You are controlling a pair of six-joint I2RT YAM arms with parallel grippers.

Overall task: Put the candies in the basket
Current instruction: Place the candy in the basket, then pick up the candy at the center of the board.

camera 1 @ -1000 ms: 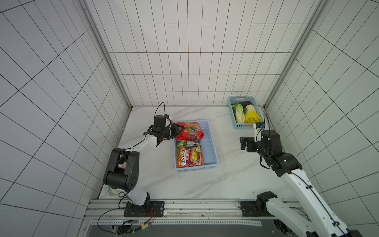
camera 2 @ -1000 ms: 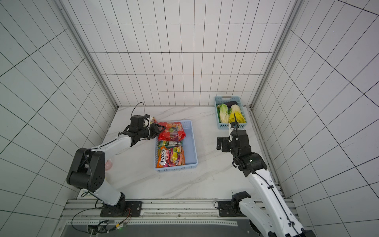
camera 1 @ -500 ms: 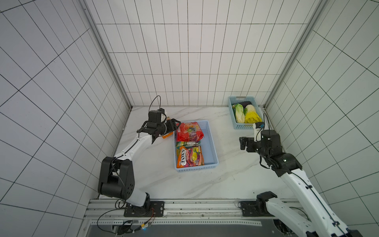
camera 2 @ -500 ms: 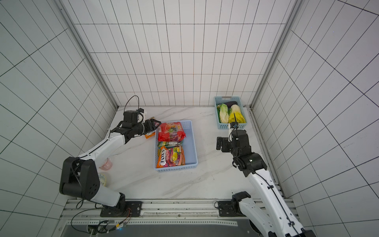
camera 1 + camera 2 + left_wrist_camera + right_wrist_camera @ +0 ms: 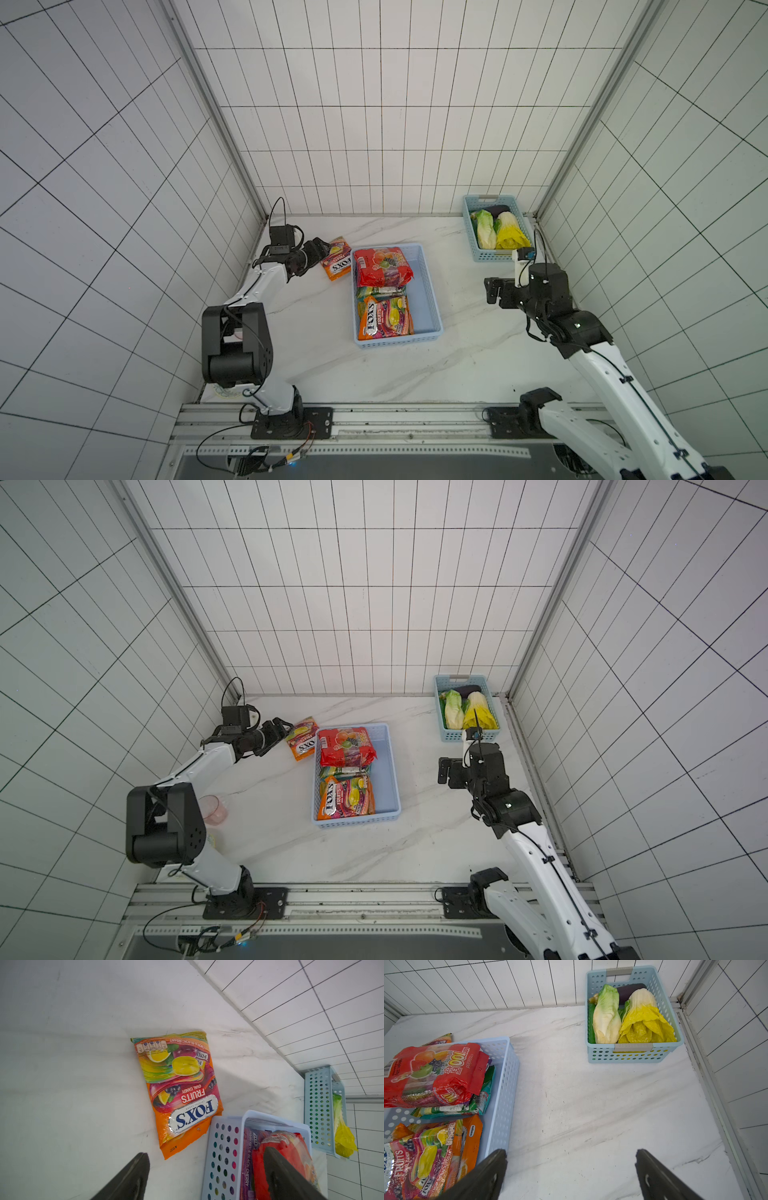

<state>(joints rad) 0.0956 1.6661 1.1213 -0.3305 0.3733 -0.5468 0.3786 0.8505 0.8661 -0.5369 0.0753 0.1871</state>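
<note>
Several candy bags (image 5: 384, 266) lay in basket (image 5: 430, 291). One orange bag (image 5: 178, 1093) lay outside on table (image 5: 478, 353), just ahead of left gripper (image 5: 205, 1155), jaws wide, empty; right gripper (image 5: 571, 1167) wide, empty, well apart.

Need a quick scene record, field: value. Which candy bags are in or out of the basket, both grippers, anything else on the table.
basket: shallow, pale blue, mid-table
in basket: red bag, teal bag partly under it, orange FOX'S bag
outside: loose orange bag, flat on the table by the basket's corner
left gripper: open, empty, pointing toward the loose orange bag
right gripper: open, empty, above the table
other: small basket holding vegetables
left to do: one bag
</note>
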